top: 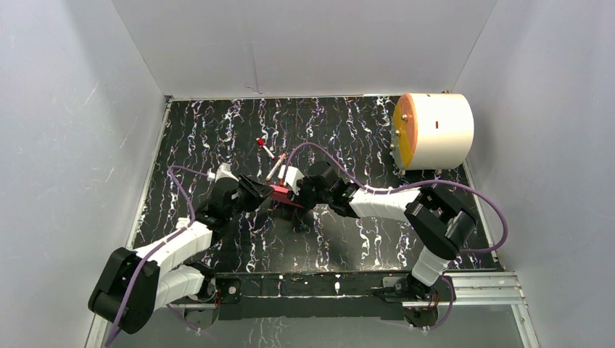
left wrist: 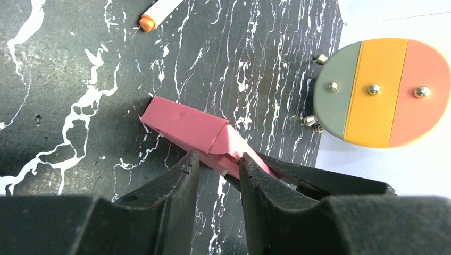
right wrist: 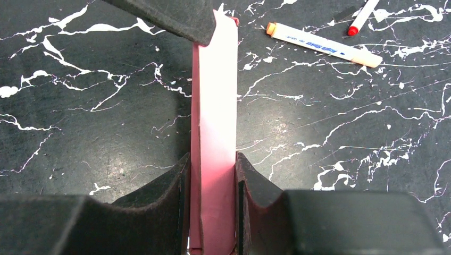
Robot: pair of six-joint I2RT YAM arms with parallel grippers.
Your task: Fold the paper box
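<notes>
Right pincer alone clamps the paper box (left wrist: 186, 127); left pincer is part open at its end.

Left gripper (top: 262, 194), right gripper (top: 300, 194) meeting at paper box (top: 283, 196), pens (top: 275, 169) behind

paper box (left wrist: 183, 125) matt smooth pink card; table (left wrist: 80, 79) black marbled, faint sheen.
</notes>
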